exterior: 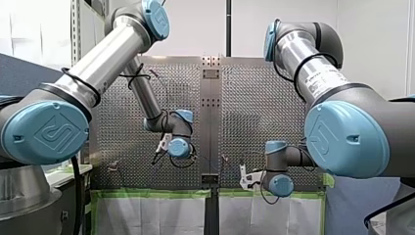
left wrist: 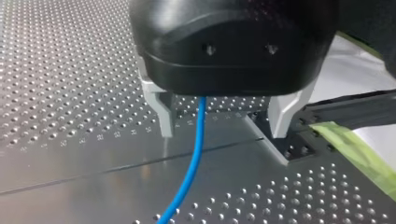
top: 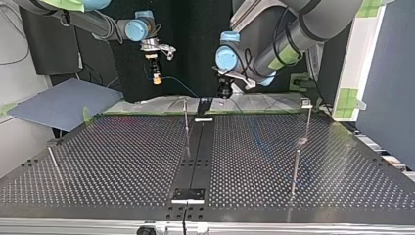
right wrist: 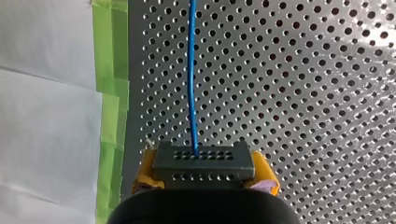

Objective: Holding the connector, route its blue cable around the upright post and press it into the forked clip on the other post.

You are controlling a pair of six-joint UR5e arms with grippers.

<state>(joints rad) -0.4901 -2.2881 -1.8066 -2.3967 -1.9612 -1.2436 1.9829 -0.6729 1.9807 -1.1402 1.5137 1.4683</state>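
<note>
1. Your right end effector (top: pixel 156 77) is clamped on the dark connector (right wrist: pixel 203 163), with a yellow pad on each side. The blue cable (right wrist: pixel 192 70) leaves the connector's face and runs ahead over the perforated counter (top: pixel 122 156).
2. The cable looks thin, light and limp, likely to sag and curl rather than hold a line. The rigid connector body is the sound place to hold. A tug where the cable enters it could strain the joint.
3. Your left end effector (left wrist: pixel 223 128) stands wide. Its metal fingers (left wrist: pixel 161 109) flank the cable without touching it.
4. In the top view both wrists point down near the counter's far edge. Your right arm is at that view's left, and your left arm is near the middle seam.
5. The upright post (top: pixel 186 128) stands by the seam. A second post (top: pixel 308 122), well apart at that view's right, carries a small fitting (top: pixel 306 102), possibly the forked clip, though it is too small to be sure. The cable is not yet in it.
</note>
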